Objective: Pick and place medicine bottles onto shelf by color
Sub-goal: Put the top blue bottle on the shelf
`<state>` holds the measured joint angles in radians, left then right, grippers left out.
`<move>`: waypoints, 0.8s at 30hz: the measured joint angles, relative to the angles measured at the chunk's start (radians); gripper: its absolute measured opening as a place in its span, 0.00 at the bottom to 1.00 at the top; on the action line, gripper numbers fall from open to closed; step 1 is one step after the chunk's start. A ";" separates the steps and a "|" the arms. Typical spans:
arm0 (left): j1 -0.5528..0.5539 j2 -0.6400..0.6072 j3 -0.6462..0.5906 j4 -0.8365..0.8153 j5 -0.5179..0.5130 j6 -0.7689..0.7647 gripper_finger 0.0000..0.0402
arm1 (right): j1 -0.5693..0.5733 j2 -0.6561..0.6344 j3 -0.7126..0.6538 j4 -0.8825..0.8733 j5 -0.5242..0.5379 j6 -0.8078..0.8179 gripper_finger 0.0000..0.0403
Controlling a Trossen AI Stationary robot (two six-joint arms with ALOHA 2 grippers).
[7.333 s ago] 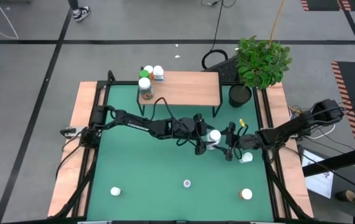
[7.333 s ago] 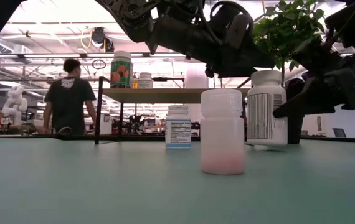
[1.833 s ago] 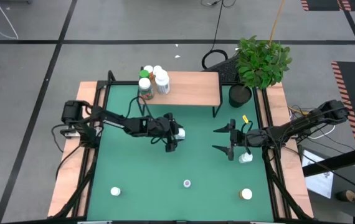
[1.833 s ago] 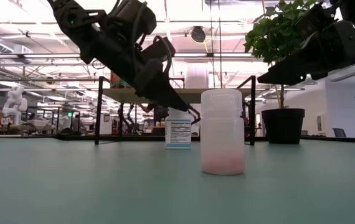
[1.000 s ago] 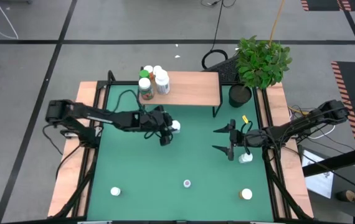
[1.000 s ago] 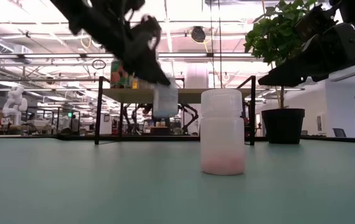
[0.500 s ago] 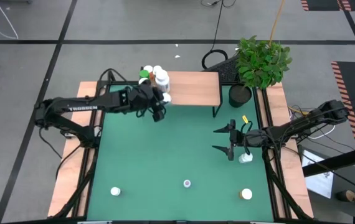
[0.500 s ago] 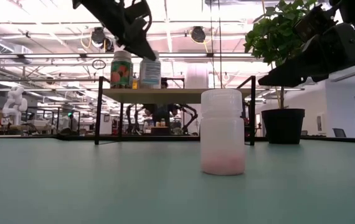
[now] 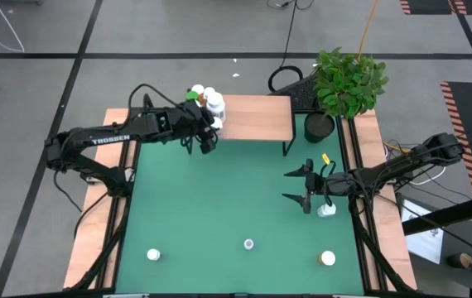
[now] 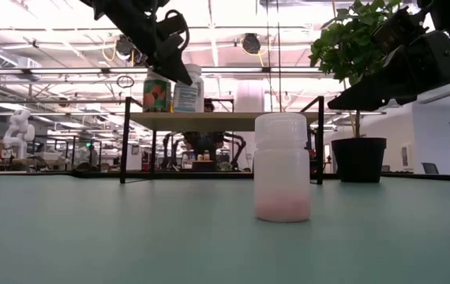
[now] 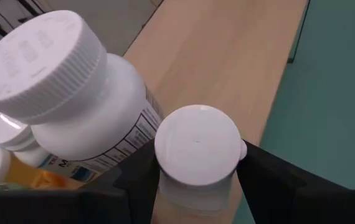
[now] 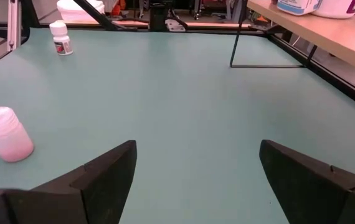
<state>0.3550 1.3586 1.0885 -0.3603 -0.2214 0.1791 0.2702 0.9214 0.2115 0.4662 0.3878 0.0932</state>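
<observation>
My left gripper (image 9: 209, 135) is at the left end of the shelf (image 9: 257, 117), shut on a small white bottle with a blue-and-white label (image 10: 187, 95), whose white cap shows in the left wrist view (image 11: 196, 152). On the shelf close beside it stand a larger white bottle (image 11: 71, 93), a green-capped bottle (image 10: 155, 92) and other white ones (image 9: 204, 93). My right gripper (image 9: 304, 189) hangs open and empty over the mat's right side, next to a white bottle (image 9: 327, 210). My left gripper pinches the small bottle just below its cap (image 11: 193, 198), one finger (image 11: 139, 180) on each of two opposite sides. The fingers slant down from the table's left and near side. The bottle is upright over the shelf's near edge; I cannot tell whether its base rests on the wood.
A translucent white bottle with pink contents (image 10: 282, 166) stands mid-mat near the front, also in the right wrist view (image 12: 3, 134). Two more white bottles (image 9: 153, 255) (image 9: 327, 258) stand near the front edge. A potted plant (image 9: 320, 126) stands right of the shelf.
My left gripper has carried the small bottle up and toward the table's far edge, from above the mat to the shelf's left end, beside the bottles standing there. The bottle has stayed upright in the hold.
</observation>
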 joint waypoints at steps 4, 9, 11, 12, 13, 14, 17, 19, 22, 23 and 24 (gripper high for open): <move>-0.001 0.000 0.000 0.003 0.005 0.002 0.50 | 0.000 0.000 0.000 0.000 0.000 0.000 0.83; -0.001 0.000 0.000 0.003 0.005 0.003 0.52 | 0.000 0.000 0.000 0.000 0.000 0.000 0.83; -0.001 0.001 0.000 0.003 0.005 0.003 0.55 | 0.000 0.000 0.000 0.000 0.000 0.000 0.83; -0.001 0.001 0.000 0.004 0.005 0.003 0.57 | 0.000 0.000 0.000 0.000 0.000 0.000 0.83; -0.001 0.002 0.000 0.005 0.005 0.003 0.58 | 0.000 0.000 0.000 0.000 0.000 0.000 0.83; -0.001 0.002 0.000 0.005 0.005 0.003 0.60 | 0.000 0.000 0.000 0.000 0.000 0.000 0.83; -0.001 0.003 0.000 0.005 0.005 0.003 0.64 | 0.000 0.000 0.000 0.000 0.000 0.000 0.83; -0.001 0.003 0.000 0.005 0.005 0.008 0.67 | 0.000 0.000 0.000 0.000 0.000 0.000 0.83; -0.001 0.003 0.000 0.005 -0.012 0.011 0.69 | 0.000 0.000 0.000 0.000 0.000 0.000 0.83; -0.001 0.003 0.000 0.005 -0.022 0.014 0.70 | 0.000 0.000 0.000 0.000 0.000 0.000 0.83; -0.001 0.003 0.000 0.005 -0.036 0.020 0.70 | 0.000 0.000 0.000 0.000 0.000 0.000 0.83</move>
<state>0.3540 1.3615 1.0885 -0.3555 -0.2573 0.1994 0.2703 0.9215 0.2115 0.4664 0.3874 0.0933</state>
